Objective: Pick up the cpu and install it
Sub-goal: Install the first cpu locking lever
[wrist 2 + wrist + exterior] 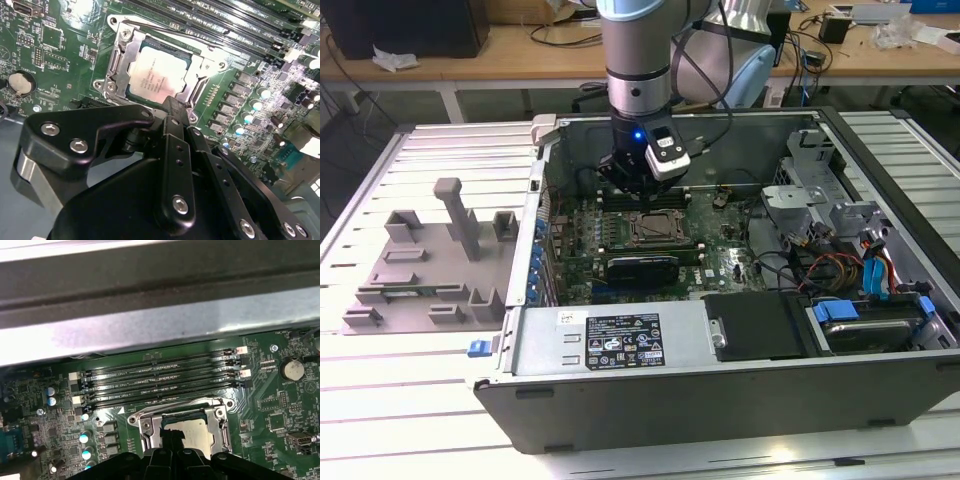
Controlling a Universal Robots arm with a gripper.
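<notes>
The cpu (pixel 157 75), a small silver square chip, lies flat inside the metal frame of the motherboard socket (pixel 120 60). In the first wrist view the cpu (pixel 197 432) shows partly behind the black gripper body. My gripper (pixel 172 102) hangs above the socket's far left part, close to the chip, and nothing shows in its hold. In the exterior view the gripper (pixel 645 190) stands inside the open computer case, right over the socket (pixel 657 228).
Several memory slots (pixel 160 377) run beside the socket. A long black card (pixel 642 268) lies in front of it. A drive and coloured cables (pixel 865 290) fill the case's right side. A grey fixture tray (pixel 430 270) sits outside at the exterior view's left.
</notes>
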